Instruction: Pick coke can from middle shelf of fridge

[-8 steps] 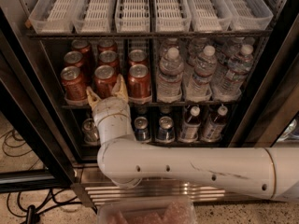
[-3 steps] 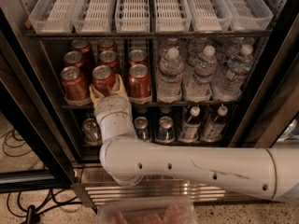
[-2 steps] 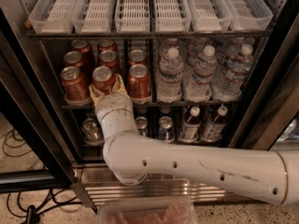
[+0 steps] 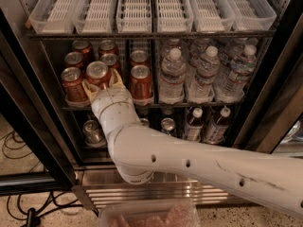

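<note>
robot's arm [image 4: 199, 169] is showing a smooth, glossy white shell, built of rounded, tube-like sections. thin dark seam lines are ringing the narrower wrist section [image 4: 111, 110], which is looking cream-white. a bulbous elbow joint [image 4: 135, 167] is swelling out at the bend, with a greyish band running round its underside. small dark round recesses are dotting the thick link in a row, and faint dark scuff marks are streaking its shell toward the right. the gripper [image 4: 101, 82] is showing pale tan against the white, sitting at the front of the middle shelf [image 4: 189, 105], right at a coke can [image 4: 98, 71].
</note>
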Controlling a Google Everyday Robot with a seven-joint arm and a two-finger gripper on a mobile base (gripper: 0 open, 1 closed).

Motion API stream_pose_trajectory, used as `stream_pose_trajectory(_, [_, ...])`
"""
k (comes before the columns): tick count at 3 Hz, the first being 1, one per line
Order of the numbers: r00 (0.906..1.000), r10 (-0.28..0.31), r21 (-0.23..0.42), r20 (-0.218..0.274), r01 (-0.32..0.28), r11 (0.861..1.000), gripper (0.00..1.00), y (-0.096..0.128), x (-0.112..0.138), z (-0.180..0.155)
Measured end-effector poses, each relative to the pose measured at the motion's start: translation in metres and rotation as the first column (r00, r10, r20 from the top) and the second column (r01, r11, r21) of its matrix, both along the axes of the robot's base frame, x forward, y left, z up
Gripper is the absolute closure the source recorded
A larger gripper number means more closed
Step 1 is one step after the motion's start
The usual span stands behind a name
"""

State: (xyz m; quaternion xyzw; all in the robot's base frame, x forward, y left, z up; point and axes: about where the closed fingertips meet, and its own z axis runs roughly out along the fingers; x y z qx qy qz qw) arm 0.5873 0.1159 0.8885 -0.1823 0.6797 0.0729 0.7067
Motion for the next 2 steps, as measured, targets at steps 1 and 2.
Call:
stream_pose_trajectory(1, [0.998,0.052,-0.026,-0.036,-0.053,0.998,1.0,-0.003,-0.011,0.011])
stream_pose_trajectory(2, [0.994,0.066,-0.094,-0.087,-0.074,0.993,1.0,-0.034,-0.019,0.017])
